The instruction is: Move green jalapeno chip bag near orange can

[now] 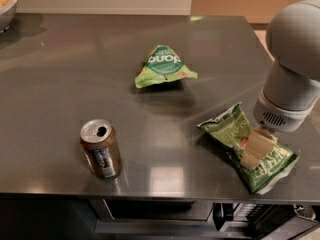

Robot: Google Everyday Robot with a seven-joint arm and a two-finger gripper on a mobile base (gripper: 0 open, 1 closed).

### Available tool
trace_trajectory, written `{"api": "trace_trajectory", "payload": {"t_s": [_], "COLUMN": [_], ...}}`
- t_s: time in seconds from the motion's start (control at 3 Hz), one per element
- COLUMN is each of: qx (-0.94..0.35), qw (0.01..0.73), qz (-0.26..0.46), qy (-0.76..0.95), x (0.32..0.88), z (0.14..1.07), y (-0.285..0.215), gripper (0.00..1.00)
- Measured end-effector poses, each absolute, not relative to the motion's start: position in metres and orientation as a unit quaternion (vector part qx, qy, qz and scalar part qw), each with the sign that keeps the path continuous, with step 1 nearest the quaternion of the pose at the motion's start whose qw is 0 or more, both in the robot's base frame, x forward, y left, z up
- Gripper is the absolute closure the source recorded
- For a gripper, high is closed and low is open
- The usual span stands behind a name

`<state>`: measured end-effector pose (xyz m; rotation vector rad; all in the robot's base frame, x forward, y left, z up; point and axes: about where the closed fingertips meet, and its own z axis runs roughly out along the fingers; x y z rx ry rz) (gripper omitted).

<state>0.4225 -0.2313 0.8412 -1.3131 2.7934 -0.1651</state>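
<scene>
Jaws: set down on the middle of the green jalapeno chip bag (227, 130), grip state we cannot tell | gripper (256, 148): front right of table (75, 74), we judge poised for pickup | orange can (100, 149): upright, well apart to the left, so carry pending

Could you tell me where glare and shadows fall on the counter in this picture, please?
Camera view: pale square glare patches lie on the dark counter right of the orange can; the triangular green bag throws a soft shadow toward the camera; the gripper rests on the green jalapeno chip bag, near the right edge.
</scene>
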Motion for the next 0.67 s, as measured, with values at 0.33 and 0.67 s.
{"api": "trace_trajectory", "payload": {"t_s": [0.33, 0.67], "qx": [-0.437, -0.438], "qw": [0.022, 0.022], "qz": [-0.039, -0.038], "qy": [0.898, 0.898], "x": [0.421, 0.421], "z": [0.8444, 0.845], "y": [-0.2205, -0.2192], "gripper": [0.64, 0.87]}}
